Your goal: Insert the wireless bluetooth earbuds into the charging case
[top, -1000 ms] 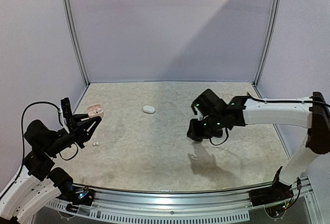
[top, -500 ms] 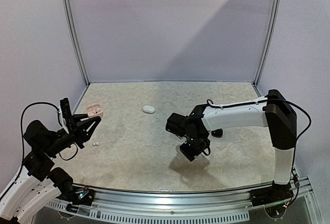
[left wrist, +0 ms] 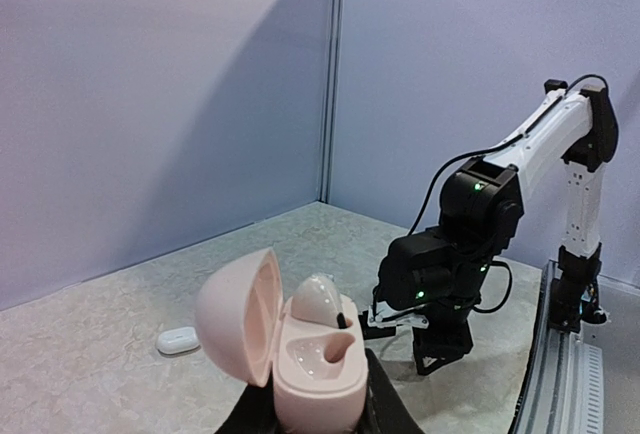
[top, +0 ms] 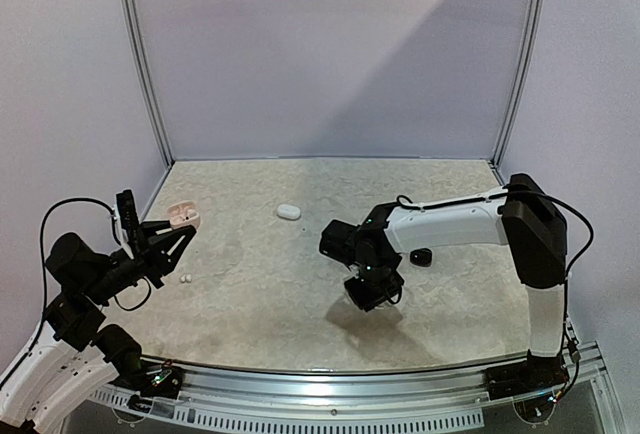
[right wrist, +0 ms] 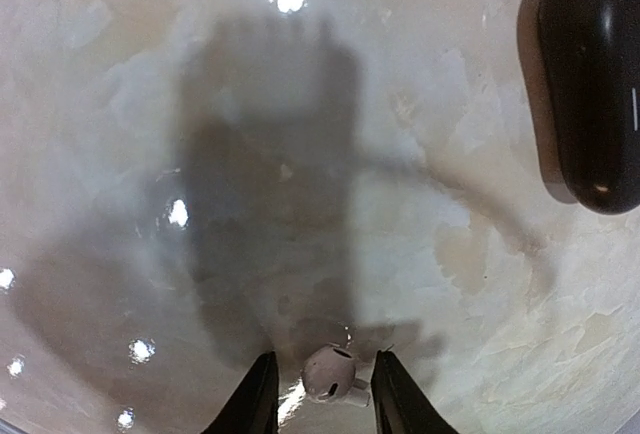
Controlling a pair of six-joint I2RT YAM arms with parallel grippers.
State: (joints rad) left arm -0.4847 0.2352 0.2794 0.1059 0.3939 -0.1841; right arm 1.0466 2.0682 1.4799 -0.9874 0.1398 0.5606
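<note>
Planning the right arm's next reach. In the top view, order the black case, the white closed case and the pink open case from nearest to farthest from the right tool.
From the right tool:
1. black case, just right of it, beside the forearm.
2. white closed case, back-left, mid-table.
3. pink open case, far left, held by the left tool.

No text, brand or number can be read; the black case (right wrist: 590,84) up and right of the right claw (right wrist: 322,394) bears only a thin pale dash
</note>
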